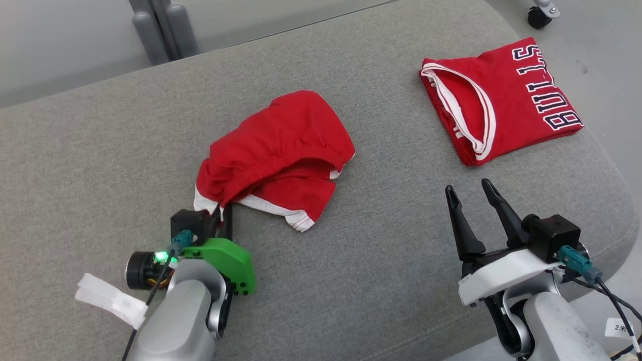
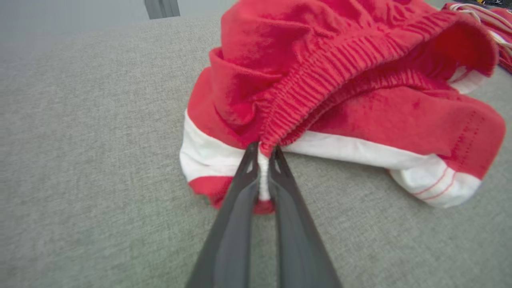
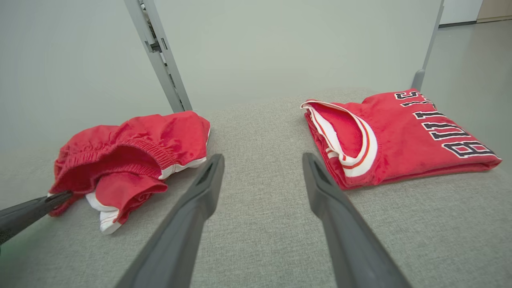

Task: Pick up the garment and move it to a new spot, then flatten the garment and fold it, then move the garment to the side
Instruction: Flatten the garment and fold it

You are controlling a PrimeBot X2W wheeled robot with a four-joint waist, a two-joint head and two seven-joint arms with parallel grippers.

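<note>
A crumpled pair of red shorts (image 1: pixel 276 150) is seen lying near the middle of a grey upholstered cushion (image 1: pixel 376 250), bunched up, with its elastic waistband gaping open and white hem bands showing along the near edge. The left gripper (image 1: pixel 223 213) is seen at the shorts' near-left corner. In the left wrist view its two dark fingers (image 2: pixel 244 188) are closed together on a pinch of cloth where the gathered waistband meets the white hem band, and white fabric is visible squeezed between them. The rest of the shorts is seen resting on the cushion.

The right gripper (image 1: pixel 469 188) is held over bare cushion to the right of the shorts and well apart from them, with its fingers spread wide and nothing between them. Beyond it, near the cushion's far-right corner, a folded red jersey (image 1: pixel 506 100) is laid flat. Its white-trimmed opening is turned toward the shorts, and dark block letters run along its outer side. The jersey and the shorts are well apart, with bare grey fabric between them.
</note>
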